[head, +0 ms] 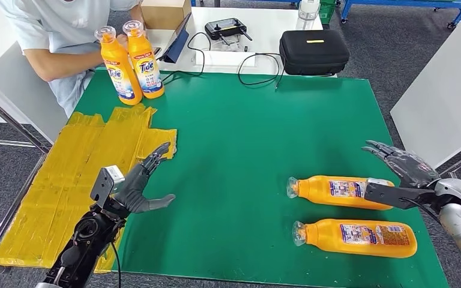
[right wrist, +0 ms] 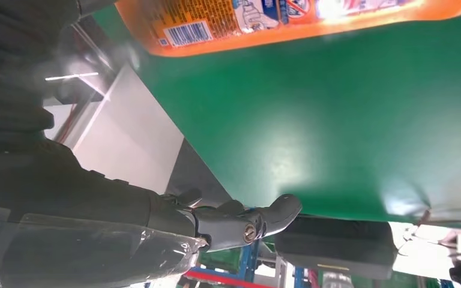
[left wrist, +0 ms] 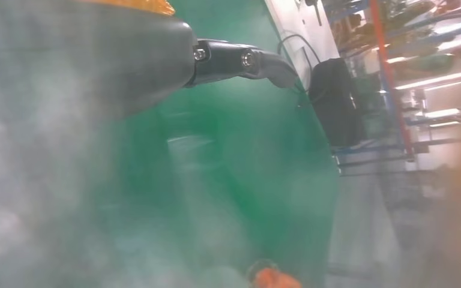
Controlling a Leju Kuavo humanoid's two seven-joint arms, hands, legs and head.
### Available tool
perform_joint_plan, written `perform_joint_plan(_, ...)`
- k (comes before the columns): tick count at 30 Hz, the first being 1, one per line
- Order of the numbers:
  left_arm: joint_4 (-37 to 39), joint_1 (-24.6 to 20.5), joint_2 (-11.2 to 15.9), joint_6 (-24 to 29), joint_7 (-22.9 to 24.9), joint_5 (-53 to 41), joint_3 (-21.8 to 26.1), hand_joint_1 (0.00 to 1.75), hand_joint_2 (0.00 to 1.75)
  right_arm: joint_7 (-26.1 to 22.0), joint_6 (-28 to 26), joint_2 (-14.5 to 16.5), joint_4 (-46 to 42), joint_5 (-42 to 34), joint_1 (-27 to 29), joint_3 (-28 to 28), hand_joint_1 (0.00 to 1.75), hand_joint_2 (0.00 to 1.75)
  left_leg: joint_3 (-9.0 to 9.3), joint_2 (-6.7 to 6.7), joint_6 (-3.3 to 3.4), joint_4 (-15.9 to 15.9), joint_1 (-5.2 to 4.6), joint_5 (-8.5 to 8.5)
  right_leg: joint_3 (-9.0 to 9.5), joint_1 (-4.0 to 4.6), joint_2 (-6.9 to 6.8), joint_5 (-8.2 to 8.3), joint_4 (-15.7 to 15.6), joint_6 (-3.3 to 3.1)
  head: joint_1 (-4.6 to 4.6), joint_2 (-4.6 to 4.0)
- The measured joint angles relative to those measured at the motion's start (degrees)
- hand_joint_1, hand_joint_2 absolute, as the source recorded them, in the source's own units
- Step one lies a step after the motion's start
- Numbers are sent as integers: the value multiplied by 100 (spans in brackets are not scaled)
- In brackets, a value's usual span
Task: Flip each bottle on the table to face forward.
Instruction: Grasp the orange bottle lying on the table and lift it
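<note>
Two orange detergent bottles lie on their sides at the right of the green mat [head: 246, 150], back labels up, caps pointing left: a far one [head: 336, 191] and a near one [head: 355, 237]. My right hand [head: 403, 168] hovers open just past the far bottle's base, fingers spread; that bottle [right wrist: 288, 21] also shows in the right wrist view. My left hand [head: 141, 186] is open over the mat's left part, holding nothing. Two more orange bottles [head: 119, 67] [head: 145, 60] stand upright at the far left corner, front labels facing me, with a person's hand behind them.
A yellow taped sheet [head: 78, 174] covers the table's left side. A person [head: 54, 36] sits at the far left corner. Behind the mat lie a black case [head: 313, 51], cables [head: 258, 69], a controller [head: 229, 28] and a cardboard box [head: 165, 13]. A white table [head: 444, 96] stands on the right.
</note>
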Motion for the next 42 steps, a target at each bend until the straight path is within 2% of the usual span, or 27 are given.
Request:
perform_joint_plan(6, 89, -52, -27, -21, 5, 41, -19, 0, 175, 143, -22, 59, 332, 132, -123, 141, 0, 175, -1, 0, 0, 0, 0, 0, 0, 0, 0, 0, 0, 0, 1, 0)
perform_joint_plan(27, 296, -260, -112, -78, 72, 103, -51, 0, 175, 242, -176, 661, 1612, 366, -518, 724, 0, 175, -2, 0, 1, 0, 0, 1, 1, 1, 0, 0, 1, 0, 0, 0)
perform_joint_plan(30, 331, -298, -114, -89, 82, 122, -80, 0, 175, 224, -176, 773, 1891, 415, -627, 849, 4, 175, -1, 0, 2, 0, 0, 1, 0, 1, 0, 0, 1, 0, 0, 0)
perform_joint_plan(32, 361, -335, -114, -91, 83, 135, -115, 0, 175, 204, -173, 834, 2089, 449, -736, 970, 30, 175, -1, 0, 2, 0, 0, 2, 0, 1, 0, 0, 1, 0, -1, 0)
perform_joint_plan(33, 380, -351, -114, -91, 82, 143, -127, 0, 175, 199, -172, 860, 2181, 466, -797, 1029, 48, 175, 0, 1, 2, 0, 0, 2, 0, 1, 0, 0, 1, 0, 0, 0)
perform_joint_plan(34, 397, -362, -115, -90, 81, 152, -137, 0, 175, 207, -172, 883, 2271, 489, -860, 1088, 82, 175, 0, 1, 2, 0, 1, 2, 1, 1, 0, 0, 1, 0, 0, 0)
perform_joint_plan(37, 436, -379, -116, -83, 72, 181, -147, 0, 175, 307, -194, 945, 2523, 597, -1037, 1255, 162, 175, 1, 3, 2, 0, 1, 2, 1, 2, 1, 0, 0, 0, 1, 0)
perform_joint_plan(39, 451, -385, -116, -79, 67, 188, -151, 0, 175, 377, -293, 997, 2672, 672, -1131, 1345, 174, 175, 3, 3, 3, 0, 2, 3, 4, 2, 1, 1, 0, 0, 1, 0)
perform_joint_plan(42, 455, -387, -114, -69, 81, 187, -155, 0, 175, 447, -626, 1122, 2865, 804, -1212, 1417, 175, 175, 4, 4, 8, -1, 2, 5, 6, 2, 2, 4, 0, 5, 2, 0)
